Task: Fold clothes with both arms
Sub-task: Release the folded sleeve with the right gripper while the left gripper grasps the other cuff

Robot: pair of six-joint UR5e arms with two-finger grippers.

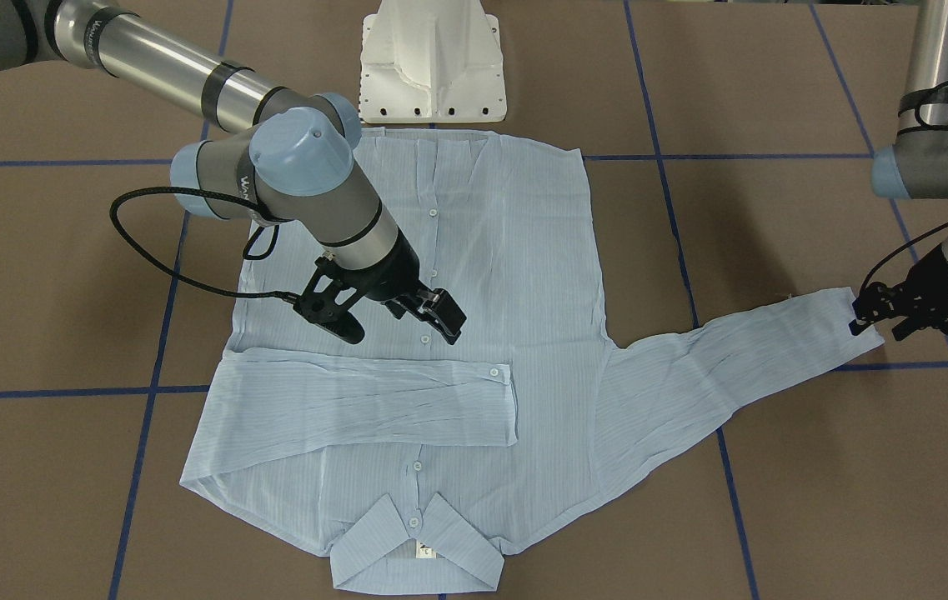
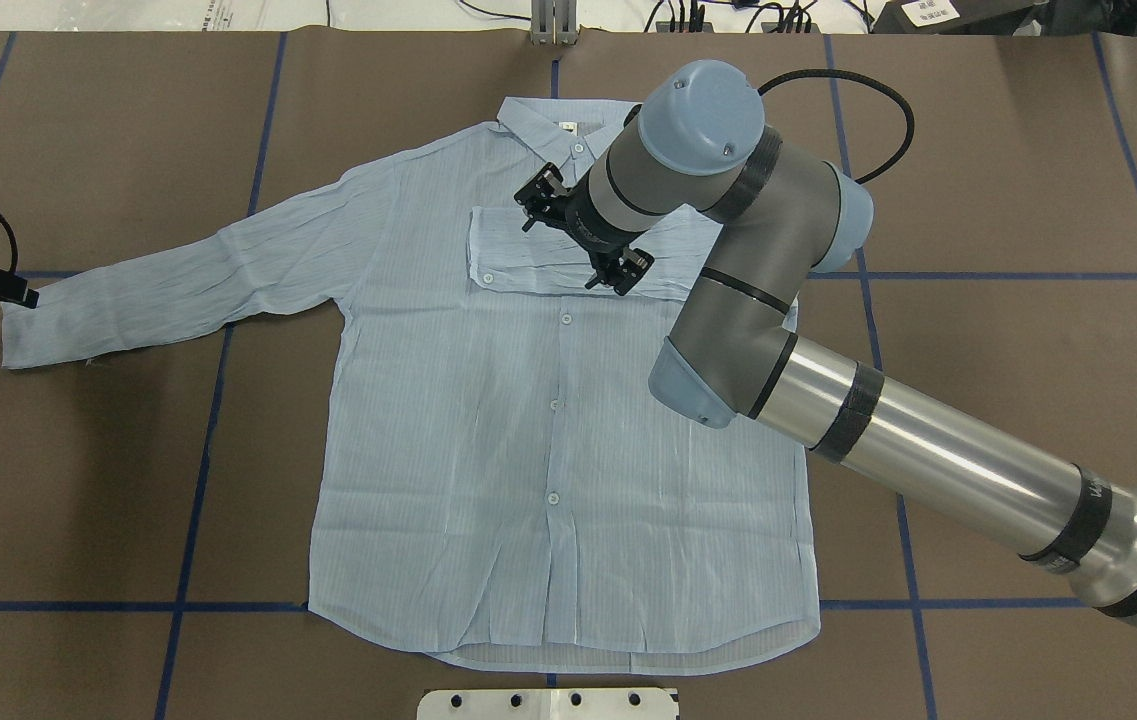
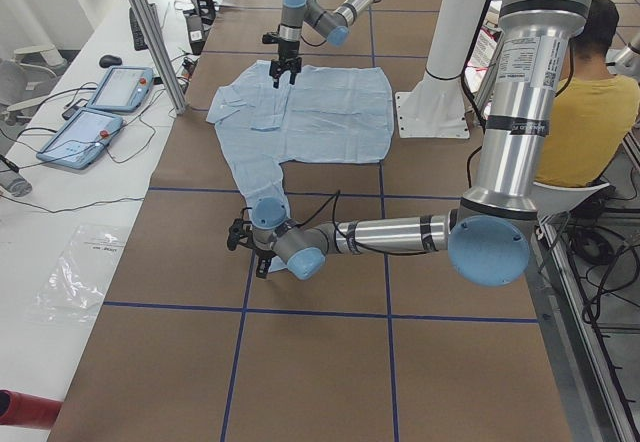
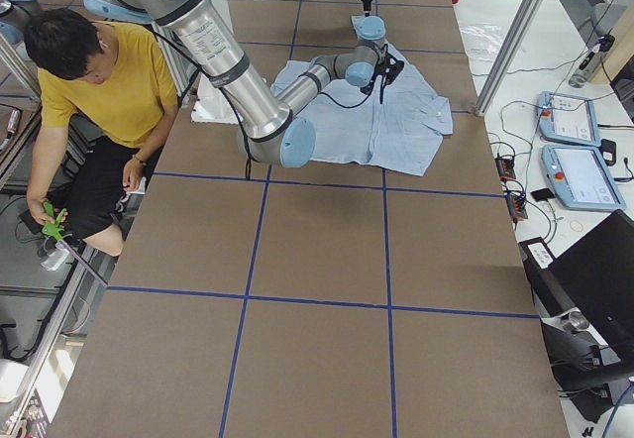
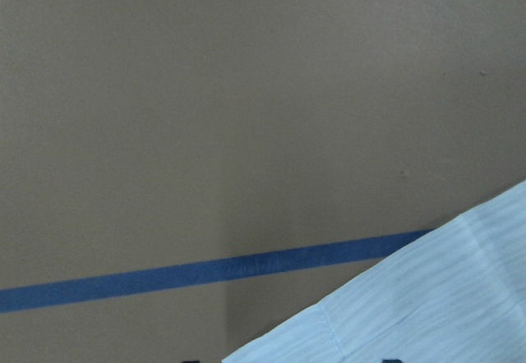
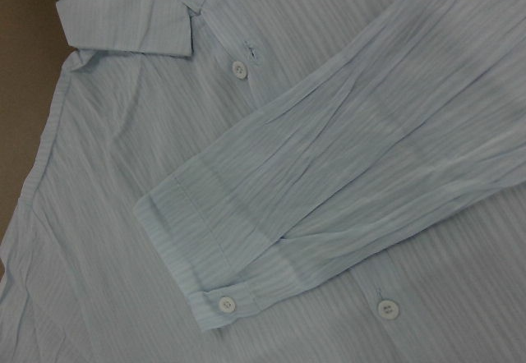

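Observation:
The pale-blue shirt (image 1: 507,250) (image 2: 488,420) lies flat and buttoned, front up, with its collar (image 1: 415,550) away from the robot. One sleeve (image 1: 357,400) (image 6: 345,158) is folded across the chest. My right gripper (image 1: 390,321) (image 2: 580,232) hovers open just above it, holding nothing. The other sleeve (image 1: 715,358) (image 2: 178,285) stretches straight out sideways. My left gripper (image 1: 875,327) sits at its cuff (image 5: 444,297), fingers spread at the cuff's edge, and appears open. The left wrist view shows only the cuff corner and bare table.
The white pedestal base (image 1: 432,67) stands just behind the shirt's hem. The brown table (image 1: 65,275) carries blue tape lines. A seated person in a yellow shirt (image 4: 109,91) is beside the robot. Control tablets (image 3: 100,112) lie on a side bench.

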